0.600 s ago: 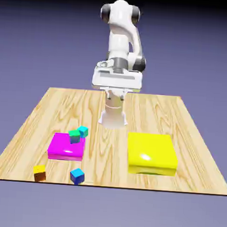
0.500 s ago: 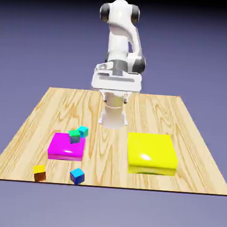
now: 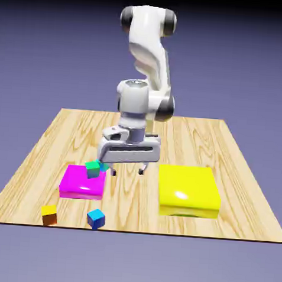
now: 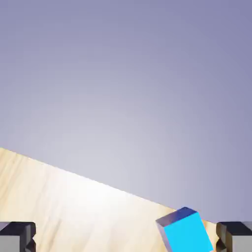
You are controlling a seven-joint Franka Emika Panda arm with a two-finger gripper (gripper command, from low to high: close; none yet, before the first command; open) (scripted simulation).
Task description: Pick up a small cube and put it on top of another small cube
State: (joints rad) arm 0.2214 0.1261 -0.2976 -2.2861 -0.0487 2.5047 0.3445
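The small blue cube [image 3: 95, 218] sits near the table's front edge, left of the middle. In the hand view it [image 4: 186, 231] shows low and right, close to the right fingertip [image 4: 235, 237], not between the fingers. My gripper [image 3: 127, 171] hangs open and empty well above the table, between the two flat blocks and well behind the blue cube. A teal cube [image 3: 104, 165] and a green cube [image 3: 93, 169] rest at the back right corner of the magenta block [image 3: 80, 183]. A yellow-and-brown cube [image 3: 49, 214] lies at the front left.
A large flat yellow block [image 3: 188, 189] lies to the exterior view's right of the gripper. The wooden table's front edge [image 3: 160, 232] runs just in front of the blue cube; in the hand view that edge [image 4: 98, 183] crosses diagonally with backdrop beyond.
The arm has bent forward and down; the hand came forward and down but is still well above the table. The cubes have not moved.
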